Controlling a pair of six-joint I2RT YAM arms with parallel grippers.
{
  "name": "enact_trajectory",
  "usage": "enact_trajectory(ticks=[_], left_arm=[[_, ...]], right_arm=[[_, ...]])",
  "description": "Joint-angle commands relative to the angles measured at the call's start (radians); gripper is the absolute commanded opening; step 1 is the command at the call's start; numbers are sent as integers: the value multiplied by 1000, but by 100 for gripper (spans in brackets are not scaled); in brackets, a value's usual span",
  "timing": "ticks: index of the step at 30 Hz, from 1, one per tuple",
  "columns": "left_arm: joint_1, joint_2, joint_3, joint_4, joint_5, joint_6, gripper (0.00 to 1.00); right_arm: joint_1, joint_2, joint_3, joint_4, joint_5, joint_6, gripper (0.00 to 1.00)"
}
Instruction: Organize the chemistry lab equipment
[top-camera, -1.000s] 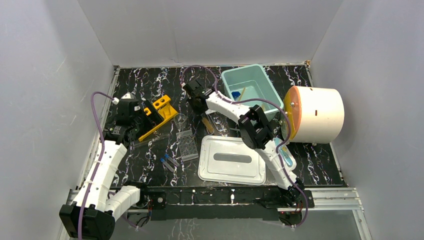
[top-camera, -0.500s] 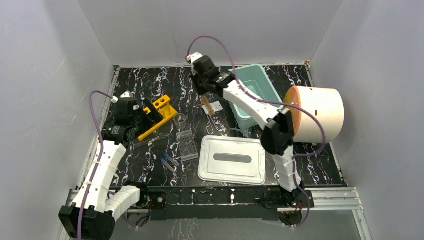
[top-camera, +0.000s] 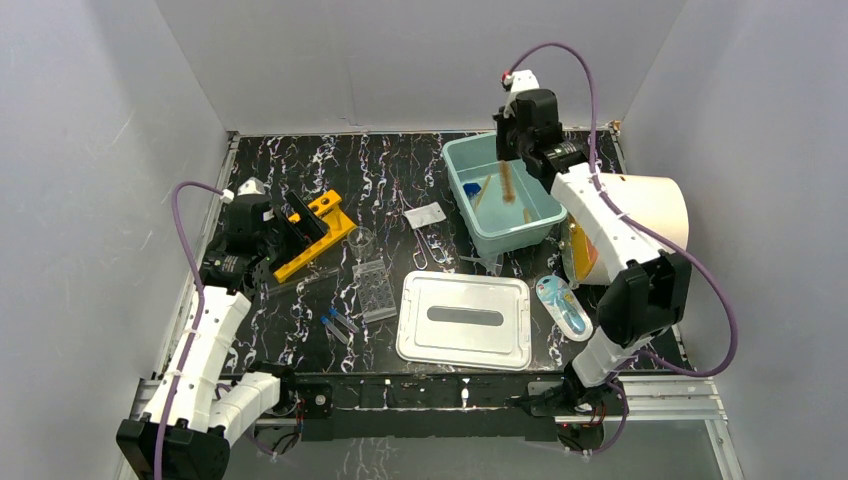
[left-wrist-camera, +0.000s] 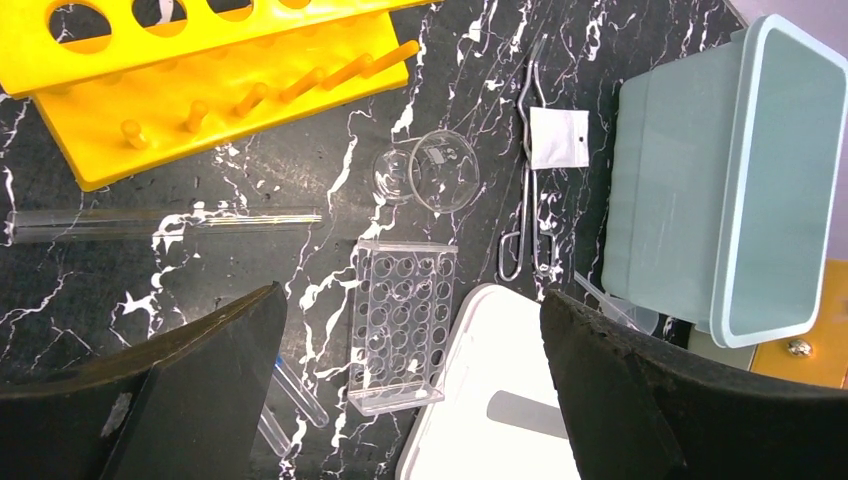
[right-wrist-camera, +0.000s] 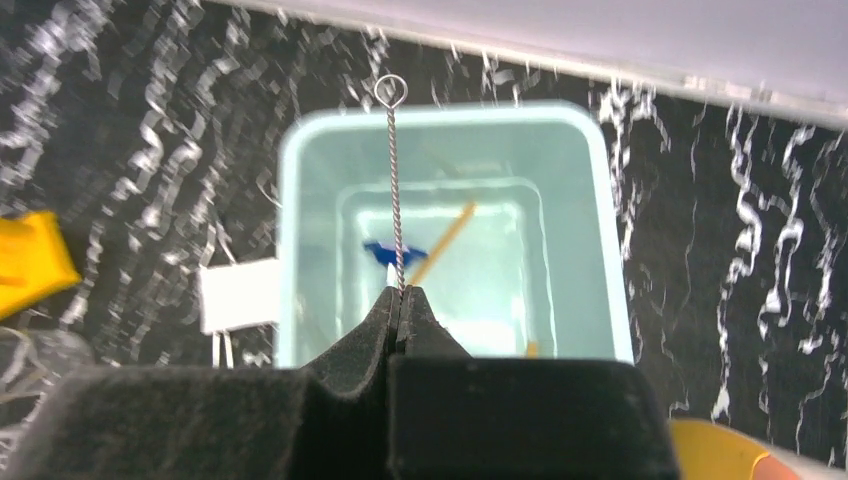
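No word, number or brand is legible. The small white flat packet (left-wrist-camera: 558, 137), upper centre of the left wrist view, looks plain; marks on the clear glass beaker (left-wrist-camera: 446, 170) are too faint.

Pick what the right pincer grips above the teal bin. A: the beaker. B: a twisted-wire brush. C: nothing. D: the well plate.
B: the right pincer is shut on the twisted-wire brush, whose looped stem sticks out over the bin.
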Motion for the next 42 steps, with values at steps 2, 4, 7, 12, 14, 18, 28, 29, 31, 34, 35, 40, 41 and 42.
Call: enact_trajectory(ticks=[2, 4, 7, 12, 14, 18, 28, 29, 31, 34, 35, 40, 41, 42], left_arm=[[-3, -6, -14, 33, 27, -20, 98], [-3, -5, -18, 39, 42, -25, 98], [-3, 2, -19, 45, 61, -32, 98], [-3, -2, -20, 45, 61, -39, 98], [-3, -9, -25, 44, 59, -44, 98], [-3, -29, -41, 40, 55, -58, 98], [-3, -20, -37, 34, 68, -47, 98], [-3, -18, -34, 34, 69, -43, 98], [-3, -12, -30, 33, 65, -36, 98], [-3, -2, -18, 32, 70, -31, 98], [-3, -2, -17, 33, 71, -31, 98], [-3, -5, -17, 36, 56, -23, 98], [-3, -8, -19, 37, 51, -24, 98], [-3, -11, -22, 38, 46, -25, 98]], right_arm=[[-45, 6, -125, 87, -118, -29, 0], [-47, 41, -136, 97, -129, -27, 0], [-48, 107, -123, 105, -143, -22, 0], [-49, 179, -140, 108, -167, -24, 0], [-48, 185, -163, 112, -203, -29, 0], [-48, 186, -200, 121, -232, -36, 0], [-49, 256, -179, 108, -220, -9, 9], [-49, 258, -168, 100, -214, -6, 11], [-49, 256, -143, 81, -191, 2, 16], [-48, 236, -111, 53, -179, 21, 25], [-47, 225, -98, 43, -179, 27, 27], [-45, 173, -41, -19, -142, 51, 35], [-43, 162, -26, -33, -131, 51, 36], [-38, 152, -11, -47, -115, 51, 37]])
